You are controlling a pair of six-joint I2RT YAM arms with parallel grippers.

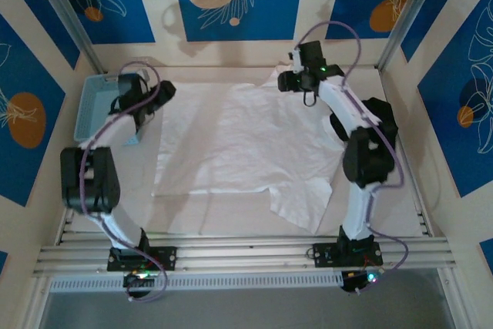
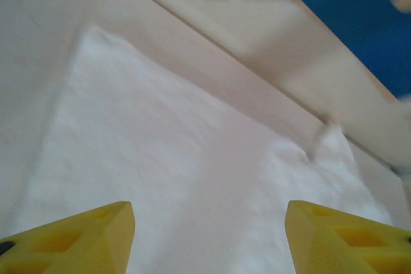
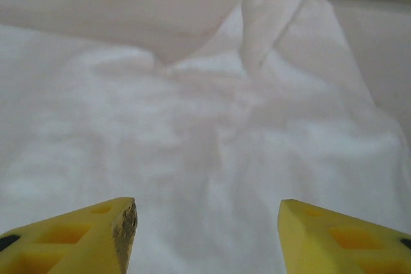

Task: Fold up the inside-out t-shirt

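Now both sets stand wide apart w/ nothing between them: left fingers (image 2: 83, 239) hover at the shirt's upper-left corner, right fingers (image 3: 80, 235) by the raised peak of cloth at upper right. The inside-out t-shirt (image 1: 231, 140) lies spread flat mid-desk (image 1: 223, 217), just right of the blue basket (image 1: 96, 105). Its long axis runs approx left-right in the top view. Flaps on the right edge look like sleeves, so prob. hem left, neck right, can't confirm. For a clean fold: pinch matching corners low, lift evenly, keep the edge taut, lay over w/o dragging
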